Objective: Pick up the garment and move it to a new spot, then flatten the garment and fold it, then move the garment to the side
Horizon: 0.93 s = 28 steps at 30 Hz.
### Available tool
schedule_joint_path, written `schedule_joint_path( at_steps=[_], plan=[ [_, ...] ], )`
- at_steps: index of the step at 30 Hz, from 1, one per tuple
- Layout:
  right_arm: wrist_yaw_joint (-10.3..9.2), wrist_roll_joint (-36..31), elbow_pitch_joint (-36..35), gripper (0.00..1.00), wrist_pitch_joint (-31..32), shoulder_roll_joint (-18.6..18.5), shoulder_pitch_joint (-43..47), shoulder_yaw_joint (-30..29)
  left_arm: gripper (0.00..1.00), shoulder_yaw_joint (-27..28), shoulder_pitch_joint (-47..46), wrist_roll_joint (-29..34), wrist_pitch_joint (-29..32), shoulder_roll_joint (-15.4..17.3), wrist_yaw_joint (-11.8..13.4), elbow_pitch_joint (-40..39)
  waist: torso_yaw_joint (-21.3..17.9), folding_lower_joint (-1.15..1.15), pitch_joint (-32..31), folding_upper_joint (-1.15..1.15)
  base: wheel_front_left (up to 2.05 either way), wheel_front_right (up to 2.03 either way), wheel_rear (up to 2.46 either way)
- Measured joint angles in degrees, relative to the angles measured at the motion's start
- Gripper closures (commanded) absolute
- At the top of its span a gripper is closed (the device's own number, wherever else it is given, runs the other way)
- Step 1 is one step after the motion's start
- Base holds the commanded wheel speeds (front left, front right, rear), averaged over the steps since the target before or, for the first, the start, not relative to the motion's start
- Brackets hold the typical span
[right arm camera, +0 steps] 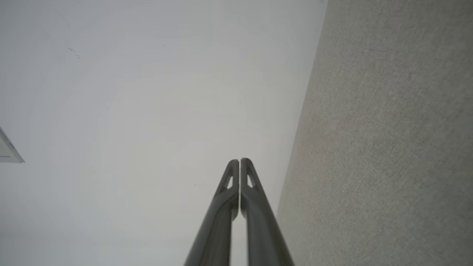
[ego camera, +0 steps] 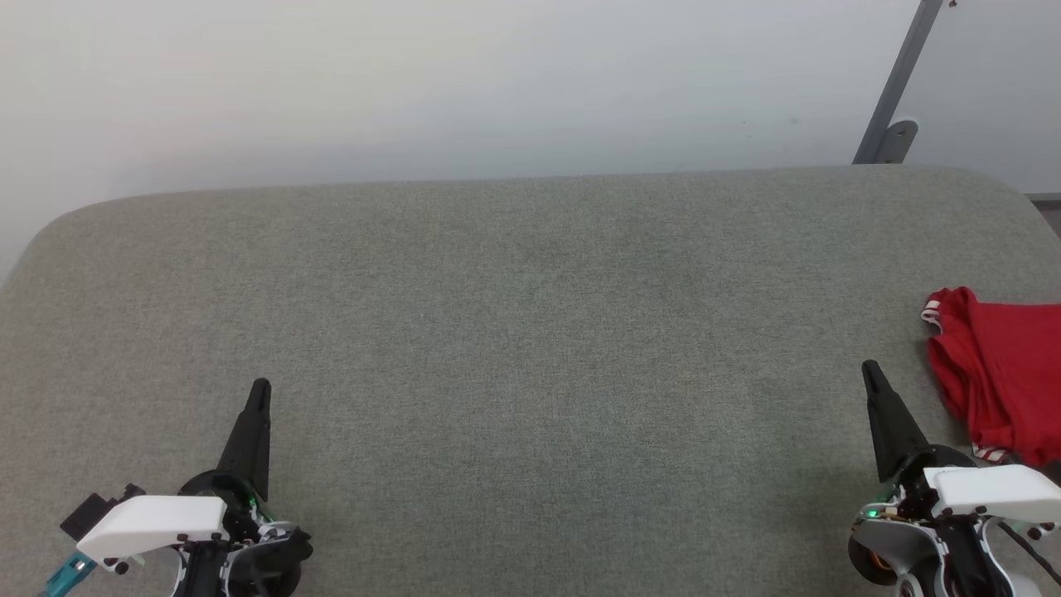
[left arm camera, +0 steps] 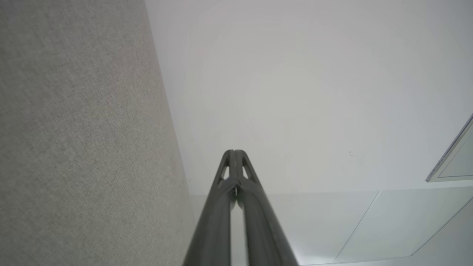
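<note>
Head view: we judged the red jersey (ego camera: pixel 1007 373), at the right edge of the padded surface (ego camera: pixel 530 332), limp and light, best pinched at its striped trim (ego camera: pixel 933 313); left gripper (ego camera: pixel 260 386) and right gripper (ego camera: pixel 869 366) were closed, empty.

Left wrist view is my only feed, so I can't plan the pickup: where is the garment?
Observer: The garment lies bunched at the right side of the grey fabric surface, cut by the head view's edge.
Operator: Which gripper is nearer?
Observer: The right gripper; its tip is just left of the cloth, apart from it.
Operator: Is it open?
Observer: No, shut, holding nothing.
</note>
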Motion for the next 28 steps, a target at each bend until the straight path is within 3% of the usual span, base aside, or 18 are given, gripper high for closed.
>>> schedule_joint_path(
  at_steps=[28],
  plan=[
    [0.0, 0.0, 0.0, 1.0, 0.0, 0.0, 0.0, 0.0, 1.0, 0.2, 0.0, 0.1, 0.2, -0.2, 0.0, 0.0, 0.0, 0.0, 0.0, 0.0, 0.0, 0.0, 0.0]
  ],
)
